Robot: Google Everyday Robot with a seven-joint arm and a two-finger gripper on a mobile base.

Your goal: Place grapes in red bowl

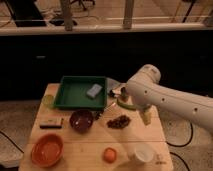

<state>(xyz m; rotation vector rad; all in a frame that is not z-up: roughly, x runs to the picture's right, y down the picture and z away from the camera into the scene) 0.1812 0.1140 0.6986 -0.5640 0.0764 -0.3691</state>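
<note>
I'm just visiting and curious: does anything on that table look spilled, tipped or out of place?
Nothing stands out. The grapes lie in a bunch on the table, not spilled; the red bowl and cup stand upright. The gripper hangs high to the right of the grapes.
</note>
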